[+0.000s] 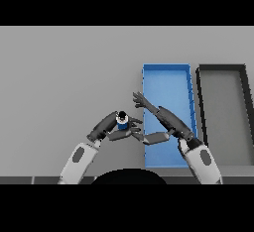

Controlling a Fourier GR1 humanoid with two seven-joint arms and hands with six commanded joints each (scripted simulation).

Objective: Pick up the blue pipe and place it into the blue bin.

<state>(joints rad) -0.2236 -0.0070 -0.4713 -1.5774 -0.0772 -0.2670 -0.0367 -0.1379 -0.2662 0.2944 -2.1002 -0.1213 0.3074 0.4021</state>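
Note:
The blue pipe [122, 122] is a short blue cylinder with a dark top, seen end-on just left of the blue bin [167, 77]. My left hand [110, 127] comes in from the lower left and has its fingers and thumb curled round the pipe. My right hand [159, 114] reaches in from the lower right over the bin's left part, fingers straight and spread, thumb pointing toward the pipe. It holds nothing.
A dark grey bin [244, 102] stands right of the blue bin, side by side with it. Both bins reach close to the table's front edge. The grey table [64, 77] stretches to the left and behind.

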